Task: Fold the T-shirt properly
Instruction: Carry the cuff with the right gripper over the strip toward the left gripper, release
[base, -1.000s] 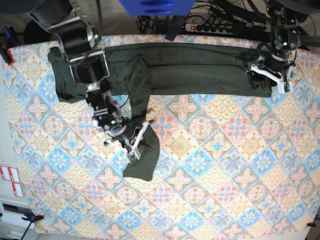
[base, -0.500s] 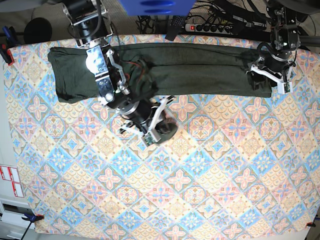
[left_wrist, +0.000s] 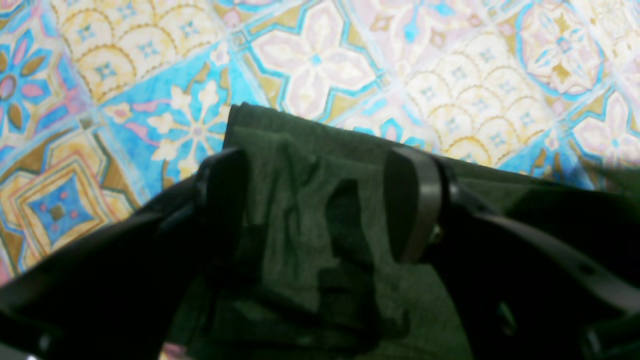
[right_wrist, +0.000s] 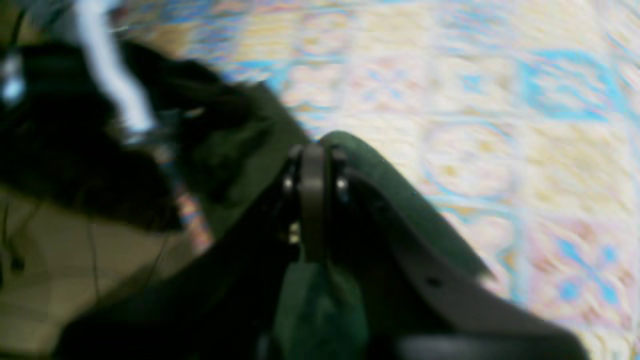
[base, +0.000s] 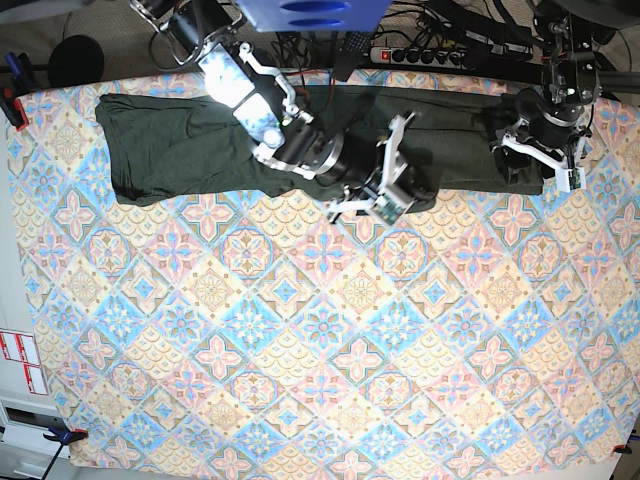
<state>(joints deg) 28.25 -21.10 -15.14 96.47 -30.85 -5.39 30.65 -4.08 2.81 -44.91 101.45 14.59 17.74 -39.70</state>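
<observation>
The dark olive T-shirt (base: 165, 150) lies as a long band along the far edge of the table. My right gripper (base: 405, 180) is over the middle of that band. In the blurred right wrist view this gripper (right_wrist: 312, 200) is shut on a fold of the green fabric (right_wrist: 320, 305). My left gripper (base: 540, 158) hovers at the shirt's right end. Its fingers (left_wrist: 412, 200) stand wide open in the left wrist view, astride the rumpled edge of the shirt (left_wrist: 295, 225), with cloth between them and nothing pinched.
A patterned tablecloth (base: 330, 340) covers the table. A power strip (base: 410, 55) and cables lie beyond the far edge, and a blue block (base: 310, 12) sits at the top. A red clamp (base: 12, 105) marks the left edge.
My right gripper has swept up and to the right, carrying the hanging sleeve from the table's middle-left onto the shirt's body. The left arm has stayed put with its jaws open.
</observation>
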